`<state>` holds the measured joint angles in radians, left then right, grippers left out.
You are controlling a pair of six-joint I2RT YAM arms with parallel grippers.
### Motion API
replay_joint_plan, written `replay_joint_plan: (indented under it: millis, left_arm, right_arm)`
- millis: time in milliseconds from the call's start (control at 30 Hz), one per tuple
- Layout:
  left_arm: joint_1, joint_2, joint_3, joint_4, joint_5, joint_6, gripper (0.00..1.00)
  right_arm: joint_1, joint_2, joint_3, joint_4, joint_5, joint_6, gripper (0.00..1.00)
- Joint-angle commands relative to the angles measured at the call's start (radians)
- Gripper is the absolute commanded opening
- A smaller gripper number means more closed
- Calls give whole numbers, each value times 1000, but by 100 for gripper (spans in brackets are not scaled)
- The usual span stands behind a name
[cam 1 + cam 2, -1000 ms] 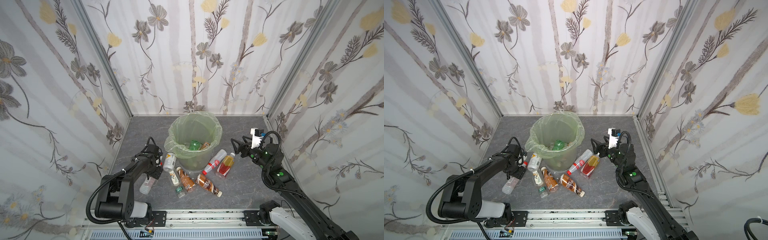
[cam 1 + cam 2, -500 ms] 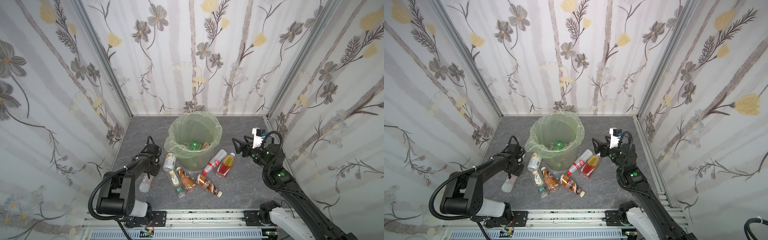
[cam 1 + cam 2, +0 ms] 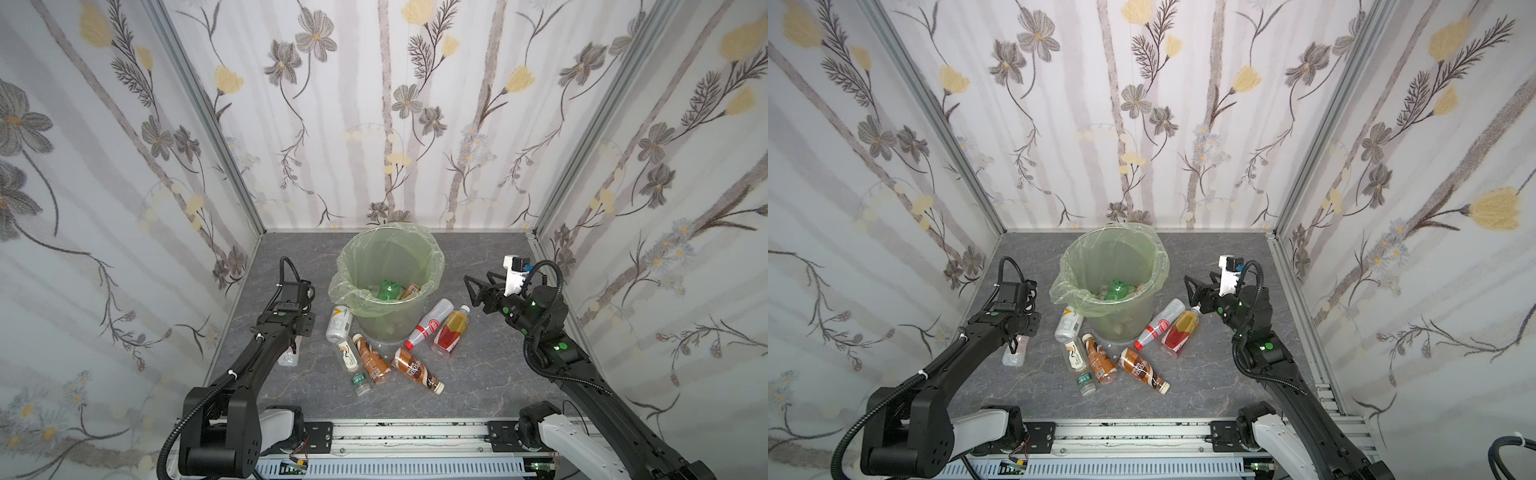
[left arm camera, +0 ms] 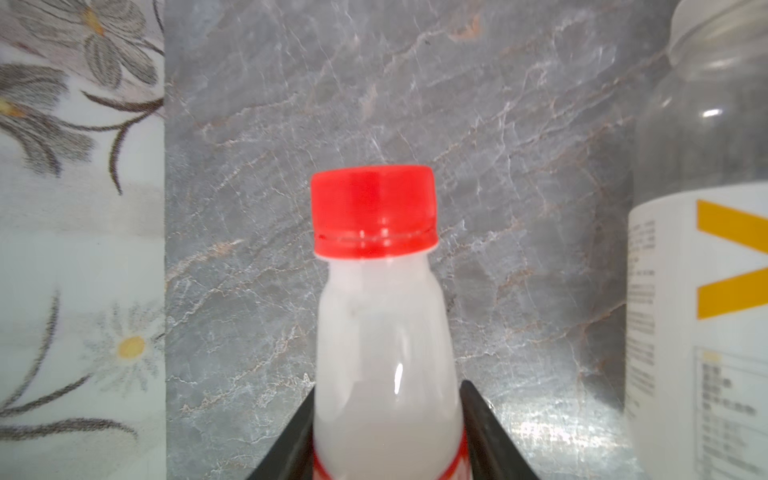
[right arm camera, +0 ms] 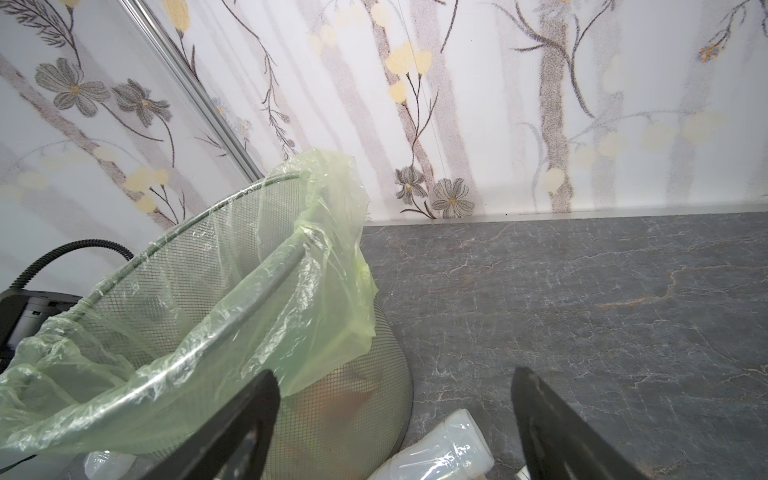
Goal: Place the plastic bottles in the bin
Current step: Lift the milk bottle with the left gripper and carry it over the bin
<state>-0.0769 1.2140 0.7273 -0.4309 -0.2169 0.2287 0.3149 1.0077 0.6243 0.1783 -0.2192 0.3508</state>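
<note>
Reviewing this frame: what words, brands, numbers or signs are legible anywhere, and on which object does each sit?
No word reads clearly.
White bottle with yellow mark: bold yellow chevron, maybe "V"; grey small print blurred.
Brown coffee bottle nearest the front rail: white lettering, too small.
Red-label bottle: white oval logo, too small.
Small green-label bottle: too small.
Red-capped white bottle: no lettering in view.

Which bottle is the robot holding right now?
The milky white bottle with the red cap: the left end effector is shut on its body. All the other bottles lie loose beside the bin or inside it.
</note>
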Motion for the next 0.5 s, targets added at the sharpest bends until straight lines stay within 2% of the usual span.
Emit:
replay_joint_plan:
  millis: [0,467]
  left_arm:
    - [3,-25,30,25,4,-29,46]
    - [2,-158,255,28,154,-72,49]
  right_arm:
    - [1,8,-1,-15,39,7,88]
    - [1,-2,-39,-40,71,28,87]
